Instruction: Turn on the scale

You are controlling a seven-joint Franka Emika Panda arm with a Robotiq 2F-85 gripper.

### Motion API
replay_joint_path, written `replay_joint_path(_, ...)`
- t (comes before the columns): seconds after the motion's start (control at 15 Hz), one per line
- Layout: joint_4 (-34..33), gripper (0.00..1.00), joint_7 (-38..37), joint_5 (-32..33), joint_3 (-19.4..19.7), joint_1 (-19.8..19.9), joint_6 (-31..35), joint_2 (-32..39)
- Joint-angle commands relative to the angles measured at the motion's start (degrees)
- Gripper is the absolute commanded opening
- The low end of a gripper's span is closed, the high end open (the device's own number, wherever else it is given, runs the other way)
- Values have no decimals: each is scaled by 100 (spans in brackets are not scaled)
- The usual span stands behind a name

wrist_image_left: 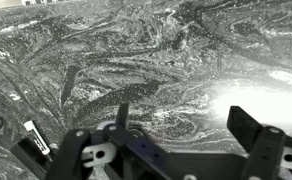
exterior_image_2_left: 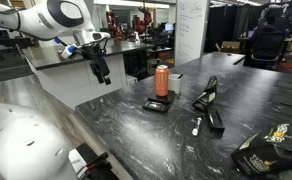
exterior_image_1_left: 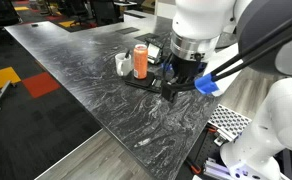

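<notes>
Scale, look: one scale (exterior_image_2_left: 155, 105), a thin, flat black rectangular slab, low and matte. Any display or button is too small to make out.
Scale, position: lies flat towards the middle of the surface (exterior_image_2_left: 136, 140), in both exterior views directly beneath the can (exterior_image_2_left: 162, 80). The can stands upright on it, or possibly at its back edge; hard to say at this size.
Gripper: gripper (exterior_image_2_left: 102, 74) hangs in the air, apart from the scale and touching nothing.
Fingers: two dark fingers (wrist_image_left: 248, 125), spread wide in the wrist view, with only bare surface between them.
Counts: one scale, one can, one cup (exterior_image_1_left: 123, 64), two black devices (exterior_image_2_left: 208, 97), one white item (exterior_image_2_left: 196, 125).
Surface: dark stone-look top with grey-white marbled veining, glossy, with a bright glare patch in the wrist view.
Can: orange cylinder with a pale top.
Cup: white, short and round, just beside the can.
Black devices: elongated and angular, lying near the scale but not touching it.
White item: slim and stick-like, lying flat just beside one of the black devices.
</notes>
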State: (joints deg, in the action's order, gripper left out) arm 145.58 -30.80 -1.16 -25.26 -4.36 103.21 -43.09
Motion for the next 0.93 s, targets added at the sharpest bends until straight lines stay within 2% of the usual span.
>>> replay_joint_path(0.0, -8, 100, -60, 65, 82, -102, -8, 35)
replay_joint_path(0.13, 115, 100, 330, -8, 298, -230, 187, 31)
replay_joint_path(0.27, 145, 100, 576, -66, 469, -309, 85, 36)
replay_joint_path(0.33, 29, 100, 298, 30, 307, -245, 27, 21)
replay_joint_path(0.67, 31, 100, 296, 32, 335, -263, 26, 16)
replay_joint_path(0.8, 217, 100, 783, -101, 673, -388, 228, -88)
replay_joint_path(0.87, 247, 100, 1138, 48, 789, -419, 284, -70)
